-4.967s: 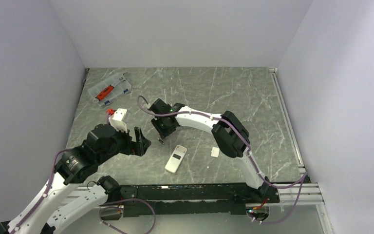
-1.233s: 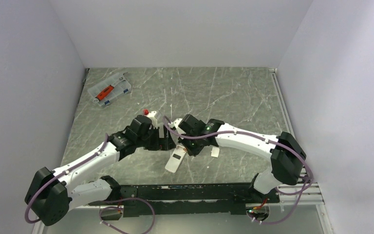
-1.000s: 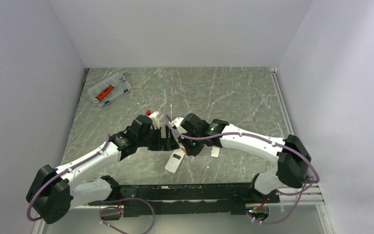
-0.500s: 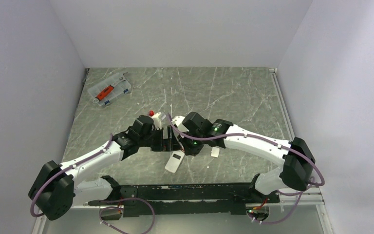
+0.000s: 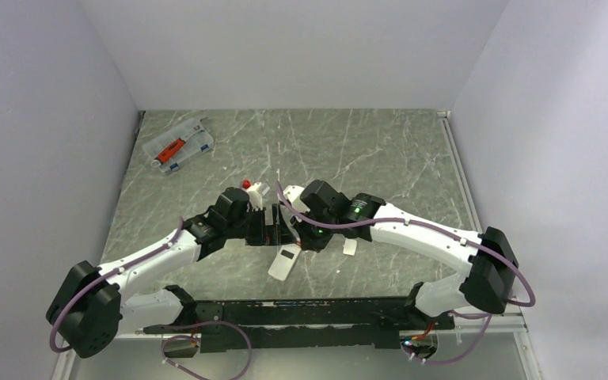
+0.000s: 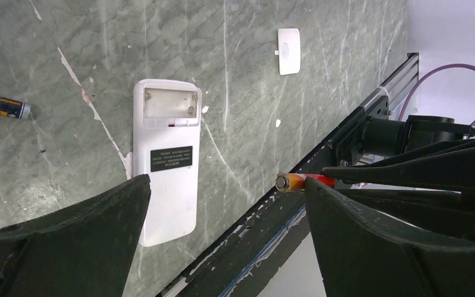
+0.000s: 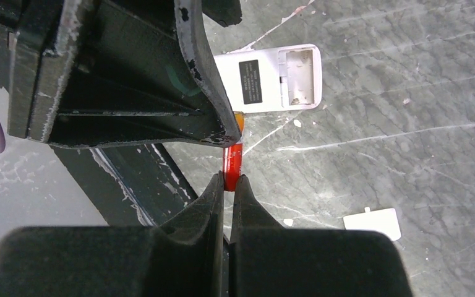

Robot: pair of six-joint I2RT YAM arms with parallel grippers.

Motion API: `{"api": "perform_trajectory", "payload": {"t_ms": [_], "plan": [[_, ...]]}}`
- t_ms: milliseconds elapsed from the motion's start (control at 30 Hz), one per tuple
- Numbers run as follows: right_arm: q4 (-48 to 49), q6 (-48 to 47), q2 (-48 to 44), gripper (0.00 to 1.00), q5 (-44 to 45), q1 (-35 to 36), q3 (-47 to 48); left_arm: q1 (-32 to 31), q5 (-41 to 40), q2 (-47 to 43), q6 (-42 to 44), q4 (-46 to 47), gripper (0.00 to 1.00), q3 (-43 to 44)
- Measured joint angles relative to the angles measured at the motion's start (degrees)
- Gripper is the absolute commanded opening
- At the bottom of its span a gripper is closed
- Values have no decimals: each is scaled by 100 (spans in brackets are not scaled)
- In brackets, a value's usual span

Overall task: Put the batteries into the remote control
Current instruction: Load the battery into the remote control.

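Left wrist view: the left pincer [image 6: 226, 185] stands spread wide with nothing in it, hanging above the remote control [image 6: 164, 162]. The remote lies back-up on the bench [image 6: 68, 55] with its battery bay uncovered. Just outside the right-hand one of those spread fingers, off the remote's long side, the right pincer [image 7: 228, 179] is clamped tight on one battery [image 7: 232, 162]. A second battery [image 6: 0, 106] lies on the bench to one side of the remote's bay end and a small white cover piece [image 6: 289, 51] to the other, both apart from it.
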Motion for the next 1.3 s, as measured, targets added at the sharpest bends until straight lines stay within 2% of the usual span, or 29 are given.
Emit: {"api": "perform_trajectory", "payload": {"t_ms": [667, 1300], "plan": [[0, 15, -74, 0, 50, 0, 0, 0, 2, -7, 2, -9, 100, -33], [387, 85, 798, 0, 374, 0, -203, 0, -839, -540, 7, -570, 99, -57]]}}
